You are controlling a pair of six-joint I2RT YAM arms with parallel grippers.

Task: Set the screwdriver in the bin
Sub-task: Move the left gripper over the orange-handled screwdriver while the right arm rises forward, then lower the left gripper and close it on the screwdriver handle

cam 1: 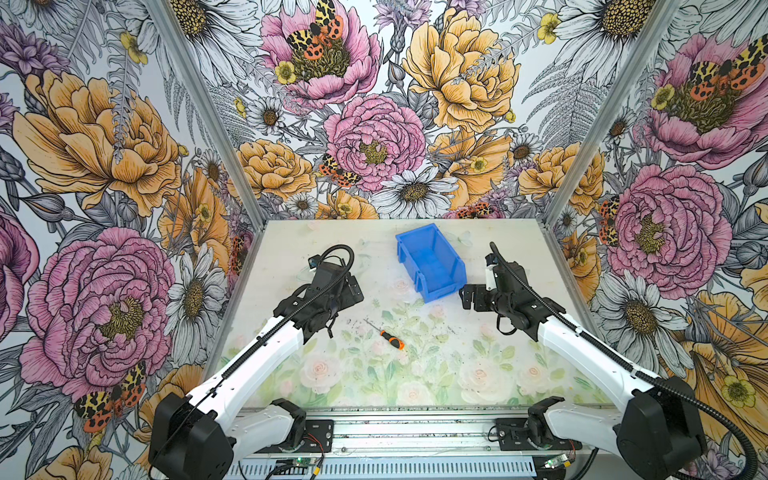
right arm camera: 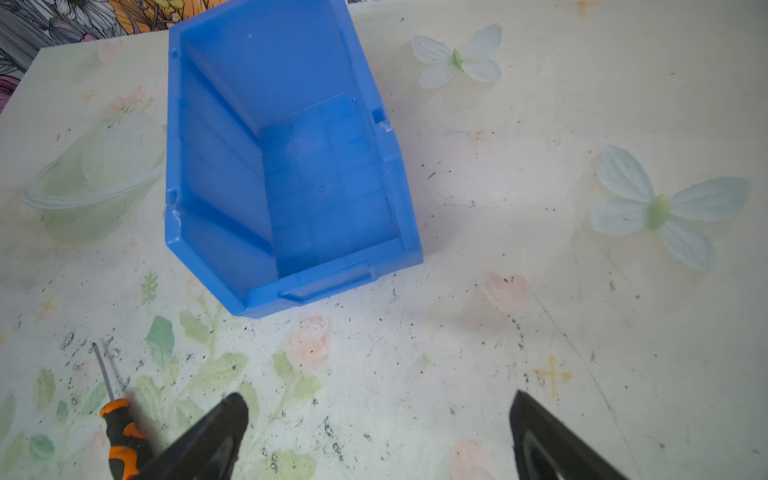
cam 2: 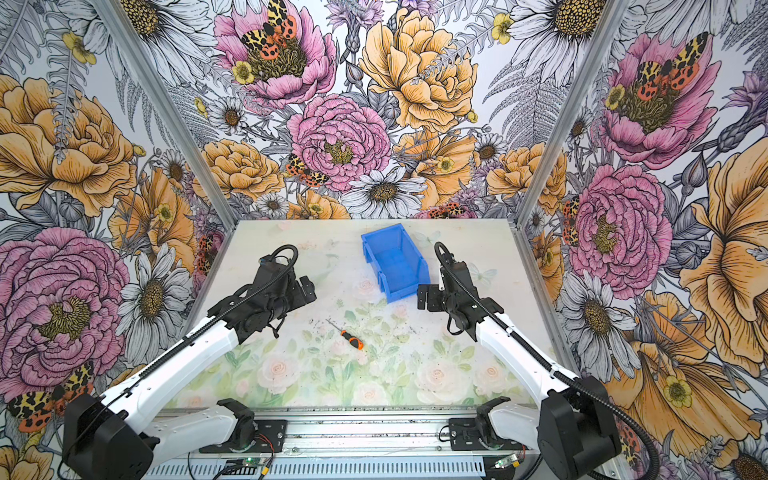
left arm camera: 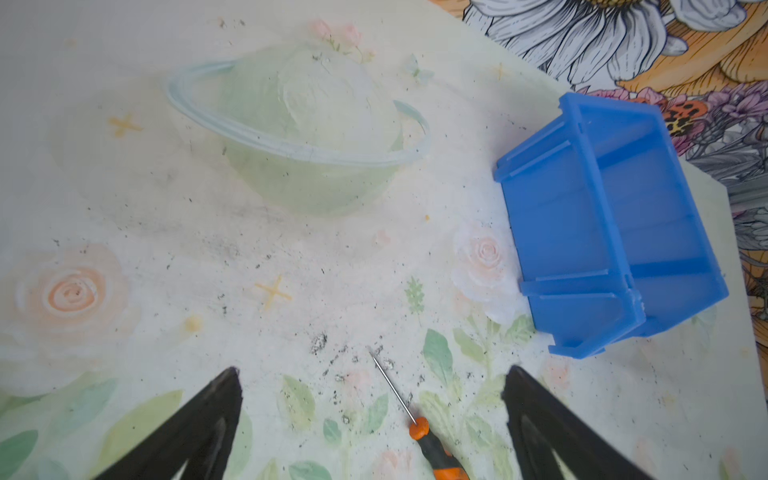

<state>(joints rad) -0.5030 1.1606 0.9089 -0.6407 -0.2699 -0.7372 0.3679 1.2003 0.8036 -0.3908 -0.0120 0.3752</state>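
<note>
The screwdriver (cam 1: pixel 390 338) (cam 2: pixel 351 339), orange-and-black handled with a thin shaft, lies flat on the table between the two arms, its tip pointing to the far left. The blue bin (cam 1: pixel 411 266) (cam 2: pixel 374 262) stands behind it, open side up and empty. My left gripper (cam 1: pixel 352 290) (cam 2: pixel 306 289) hovers open to the left of both. In the left wrist view the screwdriver (left arm camera: pixel 436 449) lies between its spread fingers (left arm camera: pixel 224 407), and the bin (left arm camera: pixel 552 216) is beyond. My right gripper (cam 1: pixel 467 296) (right arm camera: pixel 378 399) is open and empty beside the bin's (right arm camera: pixel 220 166) low front lip, with the screwdriver (right arm camera: pixel 122 436) off to one side.
The table (cam 1: pixel 415 374) has a pale printed flower mat with dark specks. Floral walls close it in on three sides, with metal posts (cam 1: pixel 582 166) at the back corners. A metal rail (cam 1: pixel 415 432) with the arm bases runs along the front edge.
</note>
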